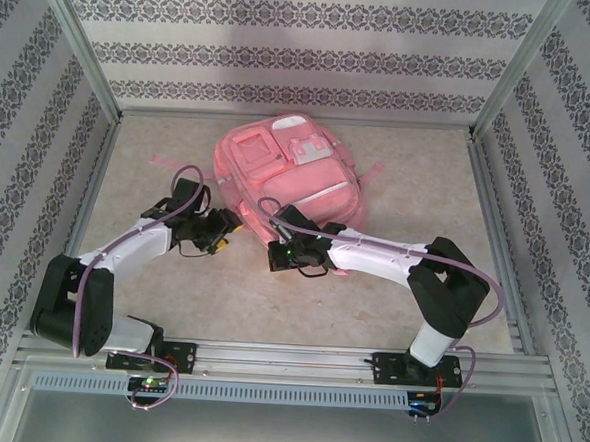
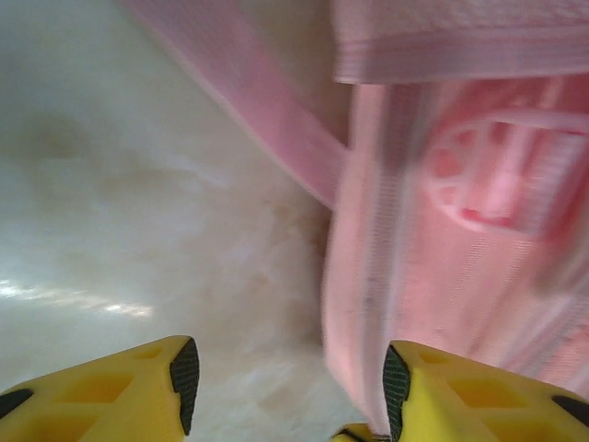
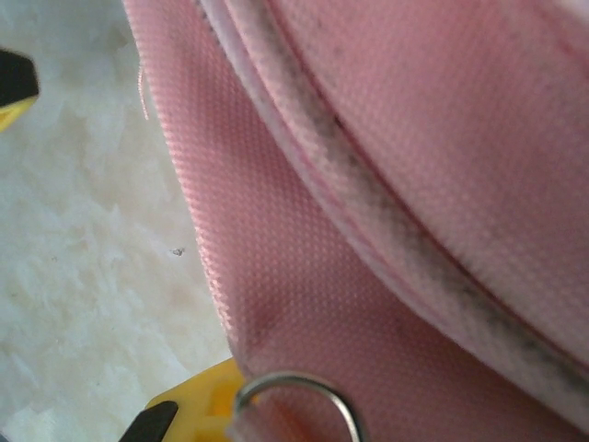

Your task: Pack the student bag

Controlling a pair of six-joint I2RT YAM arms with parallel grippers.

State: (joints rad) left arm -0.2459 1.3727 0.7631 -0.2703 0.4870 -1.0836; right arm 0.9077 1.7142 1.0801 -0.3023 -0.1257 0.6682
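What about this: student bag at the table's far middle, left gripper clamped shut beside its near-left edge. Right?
Not quite: the left gripper is open, not clamped shut. The left wrist view shows its fingers apart, bare table between them. The student bag does lie at the far middle, the gripper beside its near-left edge.
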